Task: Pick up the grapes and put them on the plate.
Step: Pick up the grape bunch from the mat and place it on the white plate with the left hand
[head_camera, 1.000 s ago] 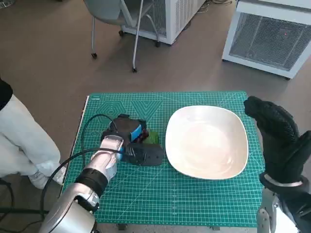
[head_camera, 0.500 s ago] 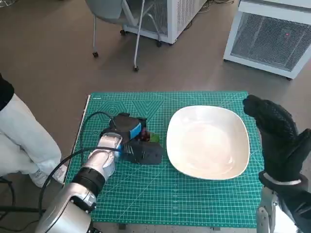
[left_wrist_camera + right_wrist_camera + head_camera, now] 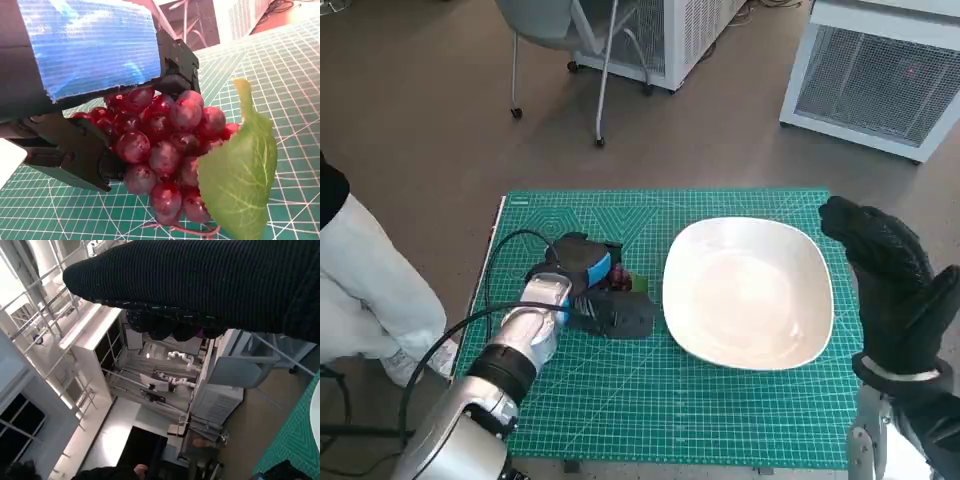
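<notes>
Your main risk is the bunch slipping or shedding fruit when you lift: the grapes point(image 3: 165, 150) are round and loosely joined, and only one side is visibly gripped. The left hand point(image 3: 582, 278) has its fingers point(image 3: 75, 155) closed in against the bunch, which sits on the green mat point(image 3: 650, 420) just left of the plate point(image 3: 750, 295). The right hand point(image 3: 885, 280) is raised beside the plate, holding nothing; how far its fingers are spread you cannot tell.

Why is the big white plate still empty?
The plate is empty: only bare white shows. The grapes lie on the green mat beside it, under the left hand.
</notes>
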### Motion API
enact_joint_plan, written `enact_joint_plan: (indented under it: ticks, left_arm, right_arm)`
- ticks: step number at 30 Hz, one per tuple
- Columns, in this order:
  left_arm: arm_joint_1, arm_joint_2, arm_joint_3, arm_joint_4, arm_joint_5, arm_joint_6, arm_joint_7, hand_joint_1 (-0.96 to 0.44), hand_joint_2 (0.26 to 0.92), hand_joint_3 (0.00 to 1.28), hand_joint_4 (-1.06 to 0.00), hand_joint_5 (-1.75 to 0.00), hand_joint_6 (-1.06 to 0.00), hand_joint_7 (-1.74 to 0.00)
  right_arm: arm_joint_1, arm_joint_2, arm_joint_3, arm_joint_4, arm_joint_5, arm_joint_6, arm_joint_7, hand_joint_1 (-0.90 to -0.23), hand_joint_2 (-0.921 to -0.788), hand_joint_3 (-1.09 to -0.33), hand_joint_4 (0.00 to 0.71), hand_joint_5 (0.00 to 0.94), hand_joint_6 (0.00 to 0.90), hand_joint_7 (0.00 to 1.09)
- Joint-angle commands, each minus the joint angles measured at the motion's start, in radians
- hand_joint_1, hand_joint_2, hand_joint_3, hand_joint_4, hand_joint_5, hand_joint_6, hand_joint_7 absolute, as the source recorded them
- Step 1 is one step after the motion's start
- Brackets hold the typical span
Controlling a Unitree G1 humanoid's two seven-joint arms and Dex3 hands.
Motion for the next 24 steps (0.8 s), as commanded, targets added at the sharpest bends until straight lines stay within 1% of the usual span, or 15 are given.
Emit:
enact_joint_plan:
  ticks: [1,5,6,7,9,11,13,15,17,21,24]
  left_arm:
    - [0.010,0.026,0.019,-0.041,-0.011,-0.009,-0.005,0.01,0.921,0.26,-0.45,-1.56,-0.46,-1.18]
    - [0.018,0.041,0.031,-0.074,-0.021,-0.015,-0.015,0.00,0.921,0.28,-0.41,-1.50,-0.42,-1.34]
    - [0.020,0.045,0.035,-0.086,-0.024,-0.017,-0.019,0.00,0.921,0.29,-0.40,-1.50,-0.42,-1.36]
    - [0.023,0.050,0.040,-0.098,-0.026,-0.018,-0.023,0.00,0.921,0.30,-0.39,-1.52,-0.42,-1.35]
    - [0.029,0.060,0.048,-0.129,-0.029,-0.019,-0.033,0.00,0.918,0.31,-0.35,-1.60,-0.45,-1.28]
    - [0.036,0.070,0.056,-0.160,-0.030,-0.018,-0.042,0.01,0.905,0.33,-0.32,-1.67,-0.49,-1.21]
    - [0.043,0.080,0.062,-0.192,-0.030,-0.014,-0.053,0.01,0.887,0.36,-0.30,-1.71,-0.52,-1.16]
    - [0.051,0.094,0.070,-0.236,-0.031,-0.008,-0.066,0.01,0.887,0.36,-0.32,-1.71,-0.52,-1.14]
    - [0.062,0.113,0.080,-0.293,-0.031,-0.002,-0.082,0.01,0.900,0.32,-0.36,-1.68,-0.52,-1.12]
    - [0.087,0.152,0.106,-0.416,-0.026,0.011,-0.108,0.00,0.916,0.22,-0.46,-1.55,-0.56,-1.09]
    - [0.108,0.180,0.127,-0.506,-0.020,0.020,-0.123,0.00,0.919,0.17,-0.52,-1.47,-0.59,-1.07]
  right_arm:
    - [-0.001,-0.004,0.000,0.019,0.005,0.001,0.010,-0.527,-0.921,-0.638,0.425,0.002,0.050,0.60]
    - [-0.002,-0.003,0.002,0.020,0.004,0.000,0.009,-0.527,-0.921,-0.637,0.426,0.002,0.051,0.60]
    - [-0.002,-0.003,0.002,0.020,0.004,0.000,0.009,-0.527,-0.921,-0.637,0.426,0.002,0.051,0.60]
    - [-0.003,-0.002,0.003,0.020,0.003,0.000,0.008,-0.527,-0.921,-0.637,0.426,0.002,0.051,0.60]
    - [-0.002,-0.001,0.004,0.019,0.003,0.000,0.008,-0.527,-0.921,-0.637,0.426,0.002,0.051,0.60]
    - [-0.003,-0.001,0.004,0.019,0.003,0.000,0.008,-0.527,-0.921,-0.637,0.426,0.002,0.051,0.60]
    - [-0.003,0.000,0.004,0.019,0.003,0.000,0.008,-0.528,-0.921,-0.637,0.427,0.002,0.051,0.60]
    - [-0.004,-0.001,0.003,0.021,0.004,-0.001,0.008,-0.529,-0.921,-0.637,0.427,0.003,0.051,0.60]
    - [-0.005,-0.001,0.003,0.024,0.004,-0.001,0.008,-0.531,-0.921,-0.636,0.428,0.003,0.052,0.60]
    - [-0.007,0.000,0.002,0.028,0.004,-0.003,0.009,-0.533,-0.921,-0.635,0.428,0.003,0.052,0.60]
    - [-0.009,0.001,0.003,0.031,0.004,-0.005,0.009,-0.533,-0.921,-0.634,0.428,0.003,0.053,0.60]
